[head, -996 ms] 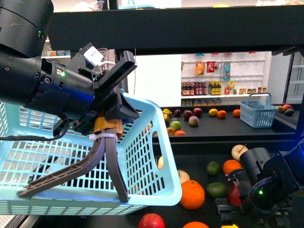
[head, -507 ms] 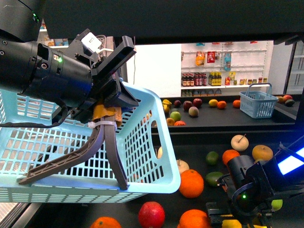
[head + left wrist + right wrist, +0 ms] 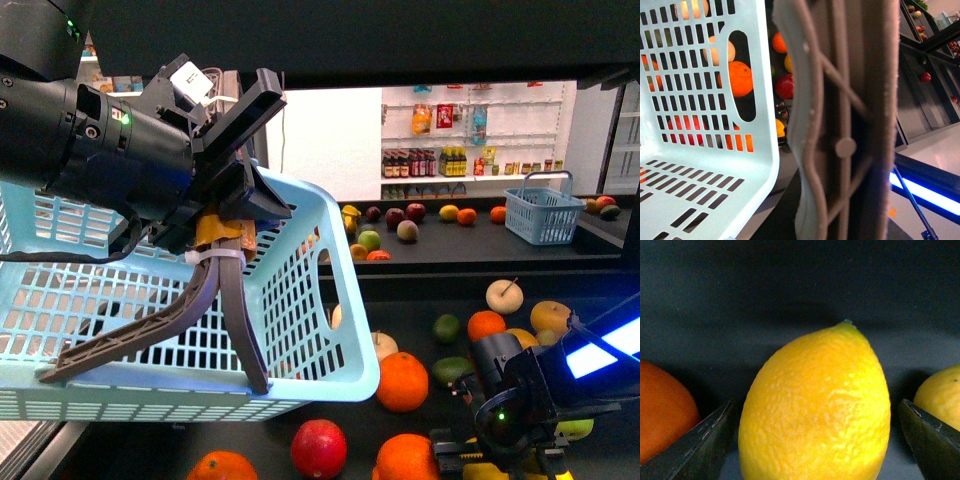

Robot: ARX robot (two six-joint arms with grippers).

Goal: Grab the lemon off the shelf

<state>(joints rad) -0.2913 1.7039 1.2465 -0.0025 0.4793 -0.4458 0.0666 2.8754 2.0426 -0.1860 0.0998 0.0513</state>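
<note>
Yellow lemon (image 3: 815,410) on dark shelf (image 3: 790,285), between spread, released fingers of right gripper (image 3: 816,405) — left gripper (image 3: 155,383) at pale-blue basket (image 3: 330,232), hold unclear.

Bright white back wall (image 3: 330,160), white store shelves (image 3: 470,150) lined with dark bottles (image 3: 410,187) and packets (image 3: 443,140), small blue basket (image 3: 543,222) on a dark table (image 3: 470,265) scattered with fruit (image 3: 408,232), pale glossy floor (image 3: 940,150).

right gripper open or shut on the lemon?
Open. In the right wrist view the right gripper has its fingers either side of the lemon, not clamped.
</note>
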